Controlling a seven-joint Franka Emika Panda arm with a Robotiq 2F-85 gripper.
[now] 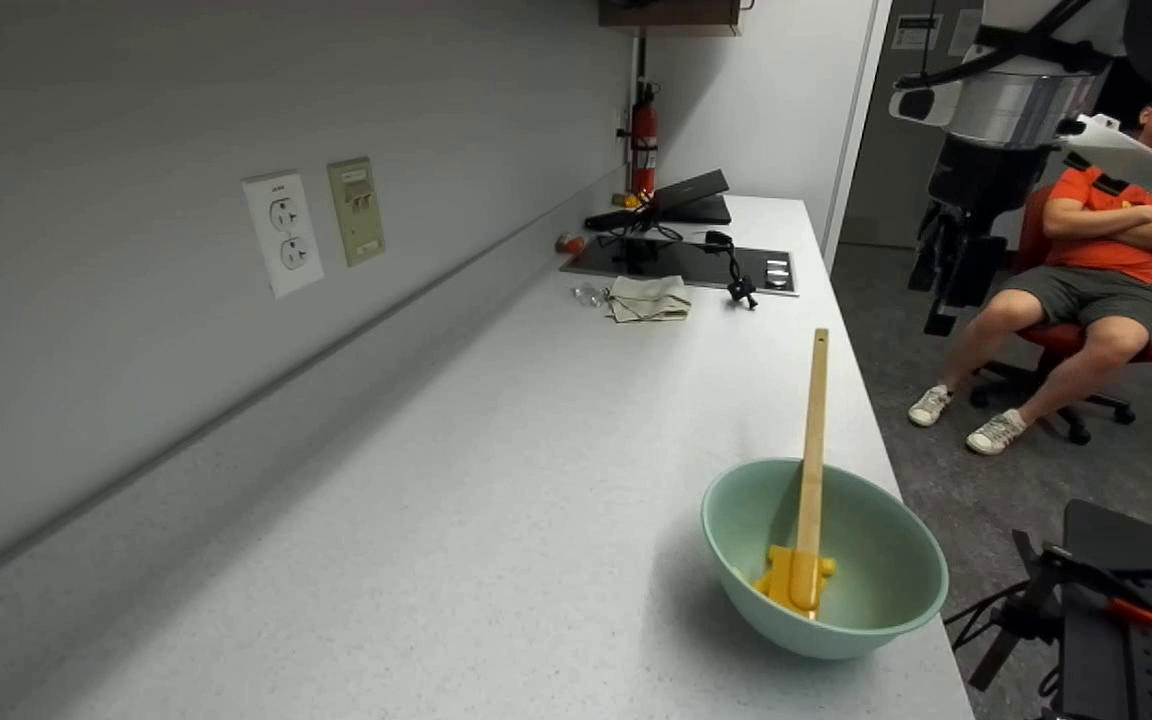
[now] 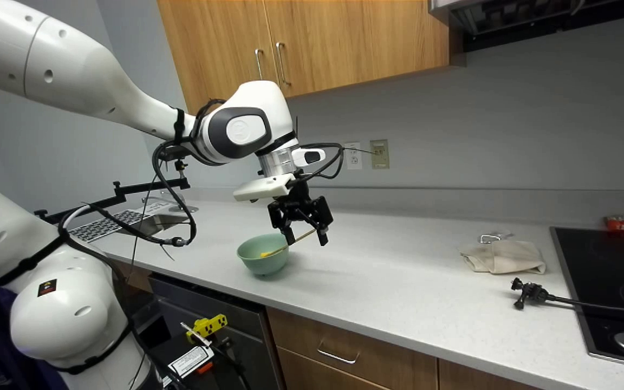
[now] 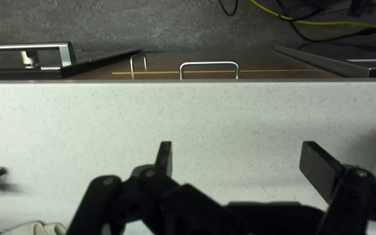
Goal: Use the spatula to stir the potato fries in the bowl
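The fries lay in the bowl, near the open long edge of the tabletop, with the spatula leaning among them and out over the rim. The fingers hung spread above the tabletop, holding nothing. Setup looked complete; no stirring was under way, so gripping and stirring probably remained.

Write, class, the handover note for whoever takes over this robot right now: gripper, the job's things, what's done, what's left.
Gripper: in mid-air, jaws open, nothing between them.
Bowl: upright on the counter, near its edge.
Spatula: lower end in the bowl by the potato fries, handle sticking out past the rim.
Done: spatula and fries are in the bowl; these views can't show whether any stirring has happened.
Left: probably close on the handle, then stir.
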